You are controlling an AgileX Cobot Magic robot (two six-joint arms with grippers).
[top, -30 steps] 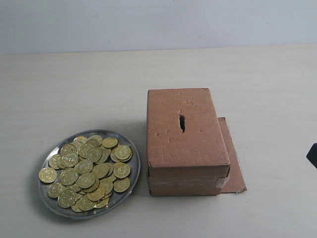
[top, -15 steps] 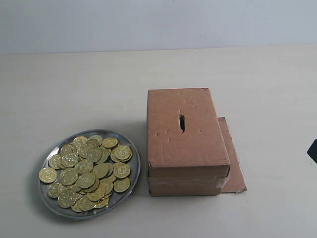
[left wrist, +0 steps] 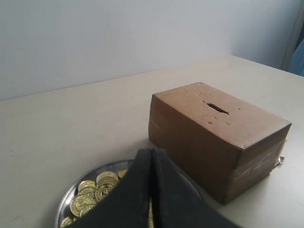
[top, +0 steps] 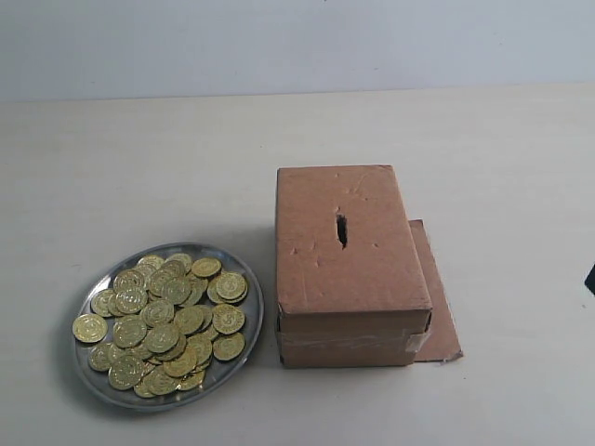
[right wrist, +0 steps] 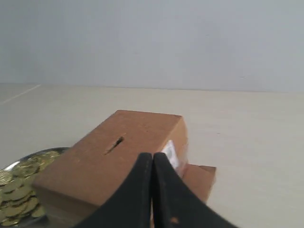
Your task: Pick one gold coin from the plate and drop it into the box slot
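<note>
Several gold coins [top: 172, 321] lie heaped on the round metal plate [top: 256, 311] at the front left of the table. Just to its right stands the brown cardboard box [top: 349, 269], with the dark box slot [top: 341, 229] in the middle of its top. In the left wrist view my left gripper [left wrist: 151, 152] is shut and empty, held in front of the plate [left wrist: 69, 194] with the box [left wrist: 213, 137] beyond it. My right gripper [right wrist: 152, 156] is also shut and empty, in front of the box [right wrist: 109, 166] and off to one side of the slot [right wrist: 114, 145].
A flat cardboard flap [top: 437, 307] sticks out from the box's right side onto the table. One coin [top: 89, 327] rests on the plate's left rim. A dark sliver of my right arm [top: 591, 279] shows at the right edge of the exterior view.
The dark part of the right arm at the exterior view's right edge has slid further out of frame. Coins, plate and box have not moved.
</note>
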